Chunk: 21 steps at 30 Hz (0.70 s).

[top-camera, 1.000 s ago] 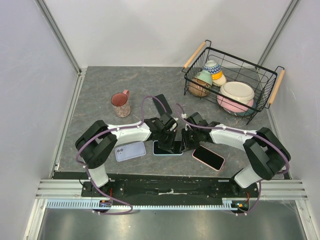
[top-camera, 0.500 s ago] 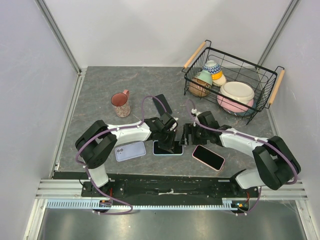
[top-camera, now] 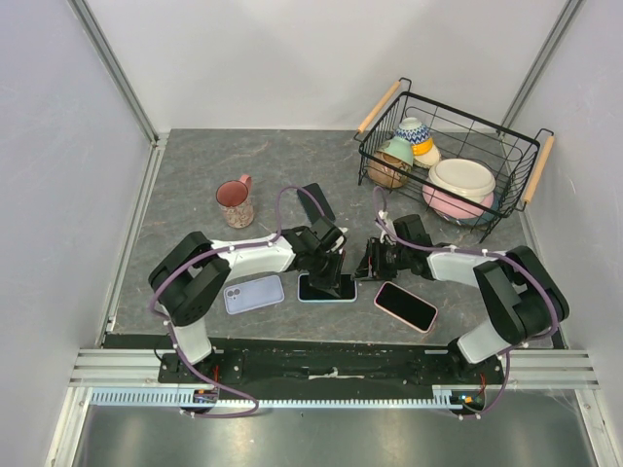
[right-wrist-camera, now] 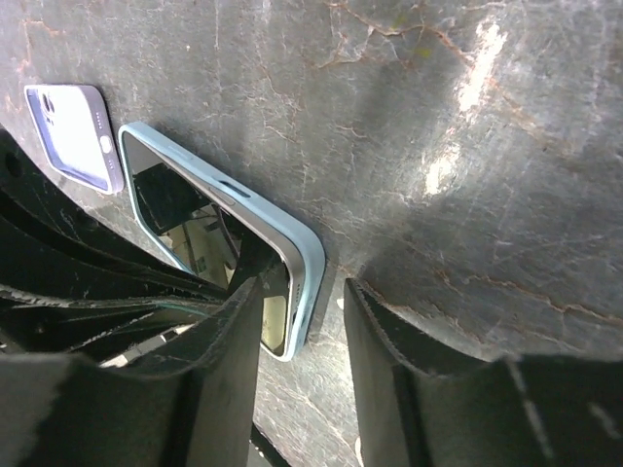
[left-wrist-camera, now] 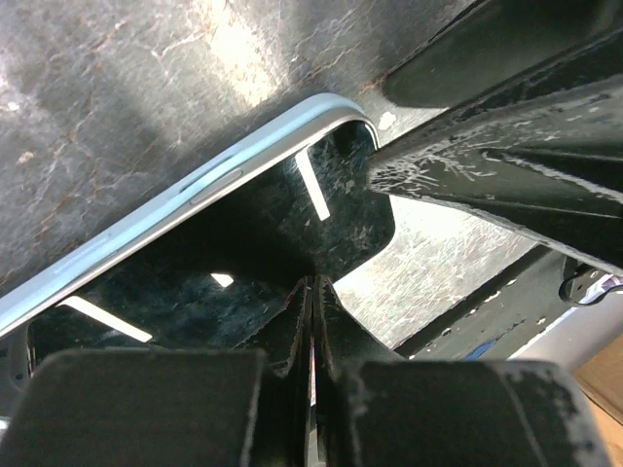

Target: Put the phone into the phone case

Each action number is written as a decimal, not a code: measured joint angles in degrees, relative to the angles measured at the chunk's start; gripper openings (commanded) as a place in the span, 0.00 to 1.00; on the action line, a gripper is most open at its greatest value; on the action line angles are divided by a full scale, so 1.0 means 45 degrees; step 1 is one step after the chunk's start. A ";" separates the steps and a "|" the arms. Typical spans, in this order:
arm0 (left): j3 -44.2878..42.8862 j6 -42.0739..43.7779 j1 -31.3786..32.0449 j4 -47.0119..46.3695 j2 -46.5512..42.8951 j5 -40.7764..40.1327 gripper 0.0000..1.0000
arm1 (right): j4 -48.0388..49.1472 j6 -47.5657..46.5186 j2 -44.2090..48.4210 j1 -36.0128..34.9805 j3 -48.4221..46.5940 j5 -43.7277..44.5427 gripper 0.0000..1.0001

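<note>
From above, the phone lies screen up near the front edge of the table, already sitting inside its light-blue case, with its long axis running left to right across the two arms. The left gripper is over the phone's right half and the right gripper is just off its right short end, so both are at the same end, and the left one is the one actually above it. In the left wrist view the left gripper's fingers are pressed together into one blade, pointing down at the dark screen close to a rounded corner of the case. They appear to touch the glass, though I cannot say so for sure. A finger of the right gripper crosses just beyond that corner. In the right wrist view the right gripper's jaws stand apart and straddle the short end rim — one finger over the screen, the other outside on the bare table with a slim gap to the rim, gripping nothing. I judge the coming move to be a press or squeeze at this end, to seat the last corner.
</note>
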<state>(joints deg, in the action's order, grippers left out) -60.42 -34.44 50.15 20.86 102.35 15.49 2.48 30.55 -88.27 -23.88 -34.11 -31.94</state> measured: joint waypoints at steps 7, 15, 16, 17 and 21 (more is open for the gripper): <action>-0.0520 0.0049 -0.0068 -0.0097 0.0466 0.0355 0.02 | 0.0811 0.0355 -0.0758 0.0005 0.0005 -0.0423 0.32; -0.1457 0.0287 -0.0068 0.0160 0.1103 0.0364 0.02 | 0.0840 0.0617 -0.1156 0.0175 -0.0151 -0.0801 0.25; -0.1535 0.0316 -0.0068 0.0214 0.1161 0.0359 0.02 | 0.0767 0.0617 -0.1156 0.0175 -0.0175 -0.0767 0.24; -0.1617 0.0330 -0.0068 0.0321 0.1209 0.0359 0.02 | 0.0651 0.0617 -0.1161 0.0170 -0.0223 -0.0699 0.24; -0.2050 0.0340 -0.0068 0.0787 0.1481 0.0423 0.02 | 0.0151 0.0563 -0.1175 0.0063 -0.0481 -0.0447 0.23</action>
<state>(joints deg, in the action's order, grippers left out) -69.65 -32.91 49.84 24.40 109.01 17.39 3.16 33.08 -93.56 -23.59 -36.27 -33.95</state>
